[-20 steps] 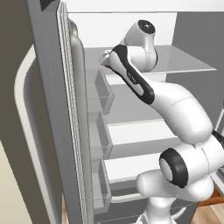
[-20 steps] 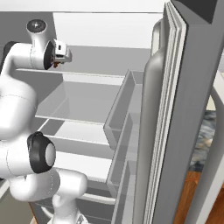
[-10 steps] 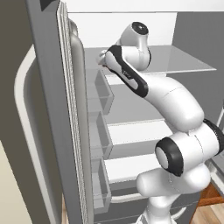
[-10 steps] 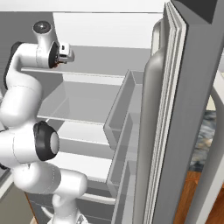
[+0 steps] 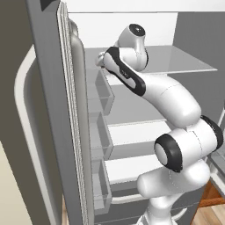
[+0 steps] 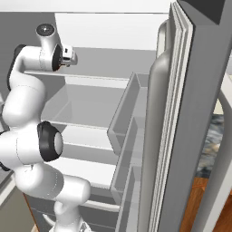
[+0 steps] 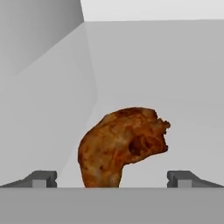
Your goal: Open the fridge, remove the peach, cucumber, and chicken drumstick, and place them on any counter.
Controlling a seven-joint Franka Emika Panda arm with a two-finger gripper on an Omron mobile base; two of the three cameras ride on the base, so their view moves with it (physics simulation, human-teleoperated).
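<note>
Inside, the fridge is seen with both doors swung wide, and the arm is reached onto its top shelf. On that shelf the drumstick is seen lying, close before the gripper and centred between its fingertips, which are spread wide with nothing held and are not touching the drumstick.
</note>
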